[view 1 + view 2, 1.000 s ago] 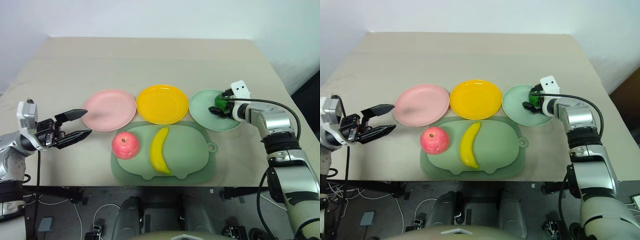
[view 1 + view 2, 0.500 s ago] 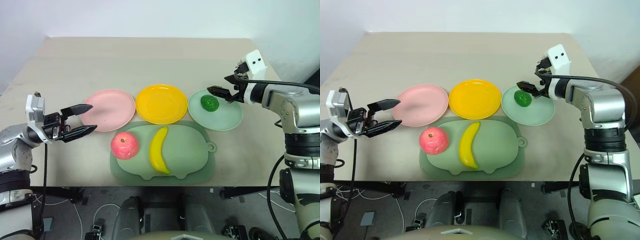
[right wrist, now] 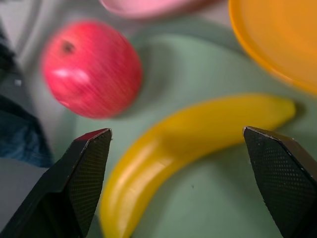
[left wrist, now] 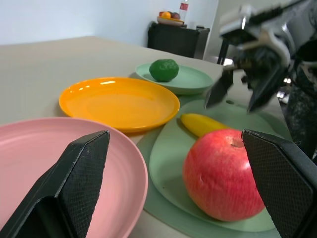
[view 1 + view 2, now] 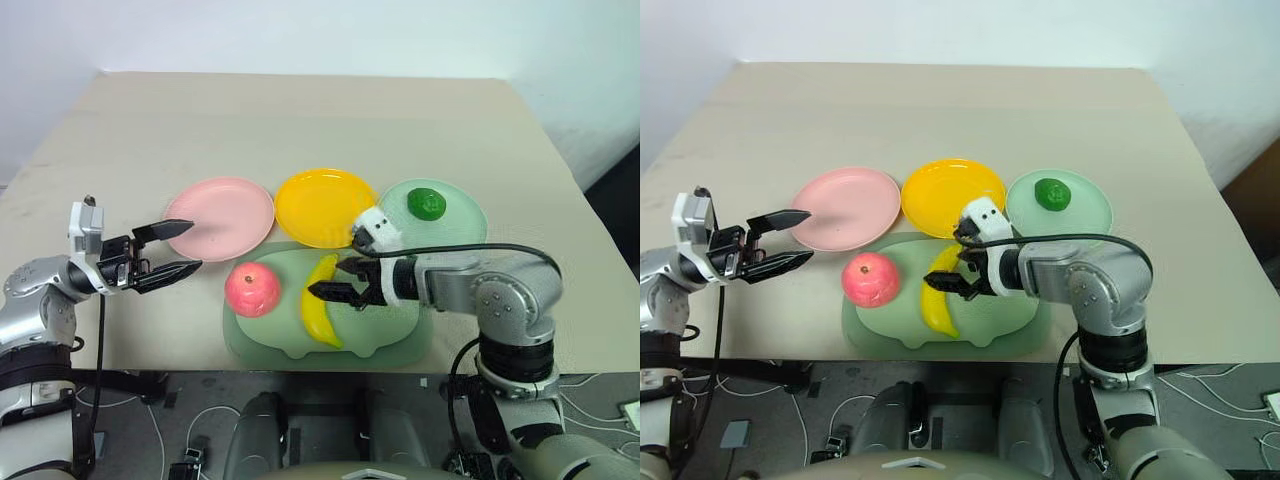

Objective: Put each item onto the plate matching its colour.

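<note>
Both sets of jaws stand open with nothing in them. Taking the sage-green board [image 5: 390,325] as the landmark and going left to right: the left gripper [image 5: 172,251] hangs well off the board's left end, over bare table [image 5: 300,120], its fingers spread and pointing toward the pink plate [image 5: 222,218]. That plate sits just behind the board's left corner and is bare.

On the board's left part lies the pinkish-red apple [image 5: 251,290], stem dimple up. Just right of it, about mid-board, lies the yellow banana [image 5: 320,305], curved, one tip pointing back toward the plates. The right gripper [image 5: 338,280] is over the banana, one finger on either side of its upper half; whether they touch it I cannot tell. In the right wrist view the banana [image 3: 183,148] runs between the two fingertips.

Behind the board's middle sits the yellow plate [image 5: 320,205], bare, its rim close to the pink plate's. Behind the board's right end is the mint green plate [image 5: 465,215], and the dark green bumpy fruit [image 5: 426,204] rests on it.

No brand, label or writing can be read on any of these things.
</note>
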`<state>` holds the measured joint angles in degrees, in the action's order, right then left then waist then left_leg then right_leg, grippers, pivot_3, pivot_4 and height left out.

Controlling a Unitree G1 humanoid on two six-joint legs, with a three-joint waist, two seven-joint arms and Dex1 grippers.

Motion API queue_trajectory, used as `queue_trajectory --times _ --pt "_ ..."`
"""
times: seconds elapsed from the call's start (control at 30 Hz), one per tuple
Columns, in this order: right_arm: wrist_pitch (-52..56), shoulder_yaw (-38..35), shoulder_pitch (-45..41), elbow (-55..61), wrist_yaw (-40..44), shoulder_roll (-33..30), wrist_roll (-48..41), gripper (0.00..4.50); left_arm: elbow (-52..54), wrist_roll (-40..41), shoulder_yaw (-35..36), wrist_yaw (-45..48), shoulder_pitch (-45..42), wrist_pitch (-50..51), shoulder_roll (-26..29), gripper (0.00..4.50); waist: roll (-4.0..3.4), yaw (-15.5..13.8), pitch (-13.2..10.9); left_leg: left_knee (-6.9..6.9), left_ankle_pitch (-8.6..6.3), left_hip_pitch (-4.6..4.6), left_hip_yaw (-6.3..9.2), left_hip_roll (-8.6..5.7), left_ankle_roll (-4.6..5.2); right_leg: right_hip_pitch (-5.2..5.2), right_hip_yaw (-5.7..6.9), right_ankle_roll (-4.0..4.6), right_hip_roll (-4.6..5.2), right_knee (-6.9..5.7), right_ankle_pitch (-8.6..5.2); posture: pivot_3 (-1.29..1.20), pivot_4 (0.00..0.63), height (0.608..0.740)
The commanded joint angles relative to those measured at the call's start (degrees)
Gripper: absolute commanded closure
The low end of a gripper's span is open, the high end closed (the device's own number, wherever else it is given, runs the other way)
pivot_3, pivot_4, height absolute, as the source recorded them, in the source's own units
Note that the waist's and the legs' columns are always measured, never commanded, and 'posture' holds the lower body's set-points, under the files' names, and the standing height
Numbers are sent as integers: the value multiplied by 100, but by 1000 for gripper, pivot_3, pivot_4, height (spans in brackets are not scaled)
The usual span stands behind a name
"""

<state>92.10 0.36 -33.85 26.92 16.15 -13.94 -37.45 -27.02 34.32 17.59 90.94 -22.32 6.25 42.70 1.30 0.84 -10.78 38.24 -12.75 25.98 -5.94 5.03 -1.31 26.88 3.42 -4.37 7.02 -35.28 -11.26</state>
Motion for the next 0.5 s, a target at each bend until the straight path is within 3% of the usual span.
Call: queue_trajectory --times 0.03,0.27,0.5 --pt "40 -59 13 59 -664 240 -321 37 162 32 98 -30 58 -28 58 0 0 3 0 0 0 -1 0 0 0 0 0 0 0 0 0 0 150 684" --pt "40 -38 -58 -230 -1796 747 -1083 37 242 50 114 -73 143 -4 81 0 0 16 0 -3 0 0 5 6 0 2 6 -1 -6 -3 0 0 150 684" --pt "40 529 -313 -534 -2370 328 -1629 37 268 59 102 -114 145 2 63 0 -1 18 0 -3 0 1 6 7 0 1 6 0 -6 -1 0 0 150 684"
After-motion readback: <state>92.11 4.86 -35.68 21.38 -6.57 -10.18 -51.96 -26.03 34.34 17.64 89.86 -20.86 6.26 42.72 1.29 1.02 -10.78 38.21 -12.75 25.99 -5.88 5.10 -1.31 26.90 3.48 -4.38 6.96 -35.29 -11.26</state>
